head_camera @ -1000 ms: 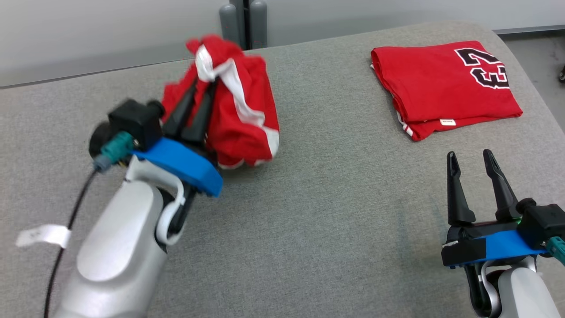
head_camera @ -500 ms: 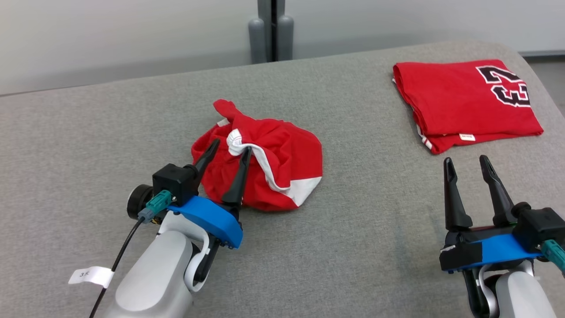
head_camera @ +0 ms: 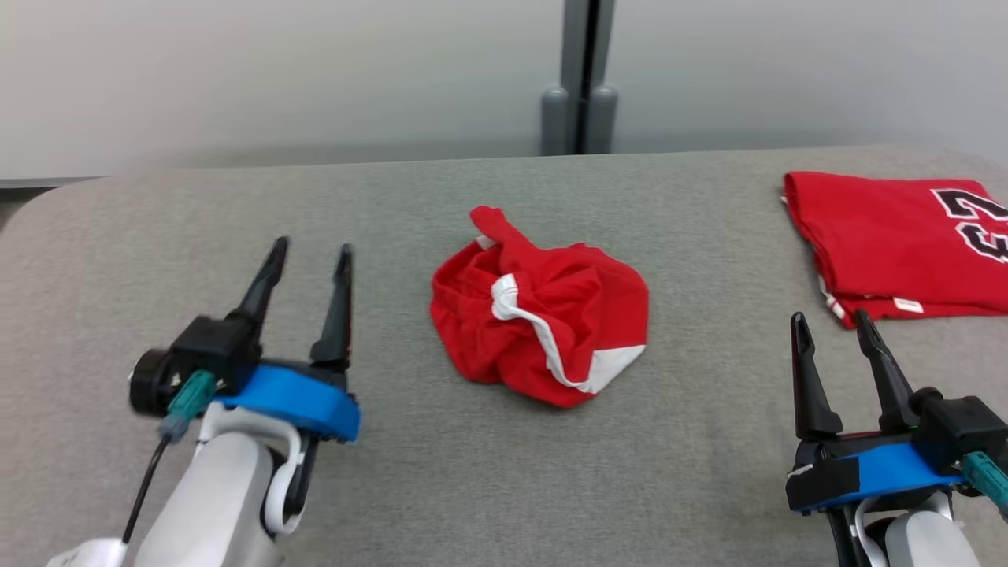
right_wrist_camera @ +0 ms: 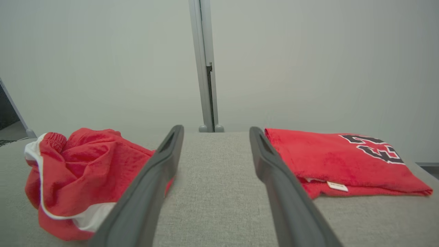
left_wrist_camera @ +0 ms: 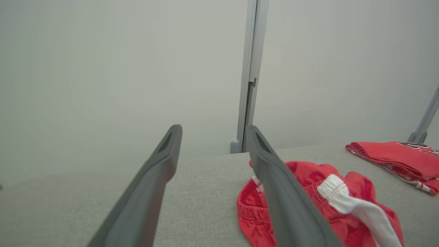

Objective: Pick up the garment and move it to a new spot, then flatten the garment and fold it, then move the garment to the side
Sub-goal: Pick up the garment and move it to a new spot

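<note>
The garment [head_camera: 543, 315], red with a white band and a white patch, lay in a crumpled heap on the grey padded surface [head_camera: 472, 472]. It sat about midway between left and right, a little toward the far side. A twisted end of cloth stuck out from its far-left edge. It looked like a pair of shorts with a gathered waistband, though the bunching made that hard to say for sure.

The left gripper [head_camera: 313, 246] hovered to the left of the heap, apart from it. Its two dark fingers were spread wide with nothing between them. In the left wrist view the bare grey surface showed through the gap, and the garment sat past the right-hand finger.

The right gripper [head_camera: 831, 316] was at the near right, also fully spread and empty, its fingers pointing toward the far side. In the right wrist view the heap lay left of the fingers and a folded red jersey [head_camera: 890, 236] lay right of them, with open grey fabric between.

The folded red jersey rested flat at the far right of the surface, well apart from the garment. It had black numerals outlined in white on its top face and a small white tag at its near edge. Beyond the far edge stood a pale wall [head_camera: 236, 79] and a grey post [head_camera: 580, 79].
</note>
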`<state>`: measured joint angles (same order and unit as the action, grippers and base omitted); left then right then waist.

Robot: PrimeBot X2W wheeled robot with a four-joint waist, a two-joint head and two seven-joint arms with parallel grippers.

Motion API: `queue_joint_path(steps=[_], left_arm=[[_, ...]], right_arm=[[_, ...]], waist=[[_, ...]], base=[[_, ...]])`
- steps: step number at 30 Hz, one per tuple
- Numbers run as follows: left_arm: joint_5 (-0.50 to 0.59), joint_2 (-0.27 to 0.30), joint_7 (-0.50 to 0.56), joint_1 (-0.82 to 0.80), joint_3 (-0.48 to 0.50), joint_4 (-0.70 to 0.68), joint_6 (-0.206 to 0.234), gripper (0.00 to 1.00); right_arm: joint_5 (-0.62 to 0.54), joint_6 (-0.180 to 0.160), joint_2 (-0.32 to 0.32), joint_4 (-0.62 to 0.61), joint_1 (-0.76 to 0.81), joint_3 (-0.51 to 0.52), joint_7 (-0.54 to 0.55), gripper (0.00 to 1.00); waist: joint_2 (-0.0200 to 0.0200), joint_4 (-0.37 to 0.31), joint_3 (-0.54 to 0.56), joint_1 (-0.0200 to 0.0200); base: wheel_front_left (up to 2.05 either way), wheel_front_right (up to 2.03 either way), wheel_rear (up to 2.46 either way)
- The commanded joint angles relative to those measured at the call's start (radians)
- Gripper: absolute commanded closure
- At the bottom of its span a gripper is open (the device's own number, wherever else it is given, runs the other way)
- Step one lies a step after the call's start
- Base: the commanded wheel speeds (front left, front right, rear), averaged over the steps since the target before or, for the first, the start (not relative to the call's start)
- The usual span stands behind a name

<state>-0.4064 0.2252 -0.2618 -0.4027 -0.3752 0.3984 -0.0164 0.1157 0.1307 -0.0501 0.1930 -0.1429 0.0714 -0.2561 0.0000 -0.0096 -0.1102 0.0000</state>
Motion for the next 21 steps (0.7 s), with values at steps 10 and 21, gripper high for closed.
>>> queue_joint_path(steps=[10, 21], left_arm=[[0.058, 0.009, -0.004, 0.183, 0.138, -0.109, 0.027, 0.0], [0.115, -0.026, -0.004, 0.321, 0.234, -0.147, 0.019, 0.0]], right_arm=[[0.009, 0.0, -0.001, 0.004, 0.031, 0.007, 0.007, 0.0], [0.013, 0.0, -0.001, 0.008, 0.078, 0.005, 0.015, 0.0]], waist=[[0.0, 0.085, 0.04, 0.0], [0.0, 0.106, 0.08, 0.0]], base=[[0.0, 0.0, 0.0], [0.0, 0.0, 0.0]])
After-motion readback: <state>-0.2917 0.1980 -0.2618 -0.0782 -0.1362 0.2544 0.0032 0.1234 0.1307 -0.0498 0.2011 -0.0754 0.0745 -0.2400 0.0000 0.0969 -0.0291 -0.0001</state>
